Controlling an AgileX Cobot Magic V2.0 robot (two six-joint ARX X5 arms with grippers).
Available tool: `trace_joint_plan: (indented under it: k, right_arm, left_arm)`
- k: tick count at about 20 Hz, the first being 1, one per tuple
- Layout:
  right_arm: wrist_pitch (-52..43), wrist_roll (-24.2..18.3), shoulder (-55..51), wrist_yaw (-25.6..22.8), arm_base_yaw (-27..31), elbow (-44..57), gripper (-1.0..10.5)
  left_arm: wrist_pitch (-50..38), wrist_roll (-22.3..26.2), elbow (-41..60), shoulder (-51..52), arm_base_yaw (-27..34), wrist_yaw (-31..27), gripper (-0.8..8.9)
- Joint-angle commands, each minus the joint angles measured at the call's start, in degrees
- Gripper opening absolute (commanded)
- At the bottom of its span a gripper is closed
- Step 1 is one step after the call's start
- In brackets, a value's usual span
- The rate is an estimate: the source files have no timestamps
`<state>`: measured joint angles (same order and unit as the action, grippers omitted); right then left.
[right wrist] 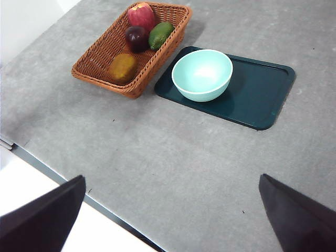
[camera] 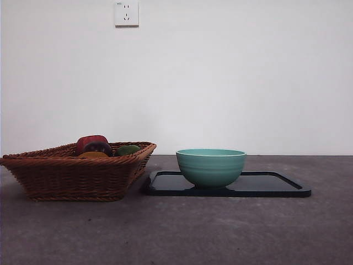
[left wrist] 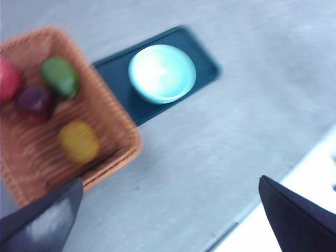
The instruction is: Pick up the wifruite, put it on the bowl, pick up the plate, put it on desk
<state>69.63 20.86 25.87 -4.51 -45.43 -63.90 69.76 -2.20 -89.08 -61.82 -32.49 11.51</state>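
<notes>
The wifruite (right wrist: 123, 67), orange-brown and egg-shaped, lies in a wicker basket (right wrist: 100, 55); it also shows in the left wrist view (left wrist: 79, 140) and just over the basket's rim in the front view (camera: 92, 155). The mint-green bowl (camera: 211, 165) (right wrist: 202, 74) (left wrist: 161, 73) stands empty on a dark flat plate (camera: 276, 185) (right wrist: 262, 94) (left wrist: 205, 63) on the desk (camera: 220, 232). My left gripper (left wrist: 169, 180) and right gripper (right wrist: 172, 177) are both open and empty, high above the desk, away from everything. Neither arm shows in the front view.
The basket (camera: 71, 174) stands left of the plate, touching or nearly touching it. It also holds a red fruit (right wrist: 140, 14), a dark red-purple fruit (right wrist: 136, 37) and a green fruit (right wrist: 160, 33). The desk's near edge (right wrist: 63, 181) runs below the right gripper.
</notes>
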Motion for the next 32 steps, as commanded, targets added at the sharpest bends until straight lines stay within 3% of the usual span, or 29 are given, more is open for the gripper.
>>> trace_joint_plan:
  k: [1,5,16,21,24,32]
  right_arm:
    - [-0.6,-0.3,0.1,0.0,-0.6,-0.6,5.6]
    - [-0.7,-0.3,0.1,-0.2,-0.6,-0.6,5.6]
    - [-1.2,-0.3,0.1,0.0,-0.6,-0.6,5.6]
    - [-1.7,-0.3,0.1,0.0,-0.6,-0.6,5.6]
    - [-6.7,1.0,0.4,1.7,-0.6,-0.6,5.6]
    - [-10.7,5.0,17.2,3.5,-0.6,-0.6,5.6]
  left_arm:
    - [-0.2,3.0,0.3,3.7,-1.3,2.2,6.93]
    - [-0.6,3.1,4.4,10.4,-1.7,8.1,6.93]
    - [-1.3,3.1,20.3,28.5,-1.7,8.3,6.93]
    - [-2.1,3.0,21.4,32.7,-1.7,8.2,6.93]
    - [-2.0,3.0,21.3,33.1,-1.7,8.2,6.93]
    - [-2.0,3.0,21.3,33.1,-1.7,8.2,6.93]
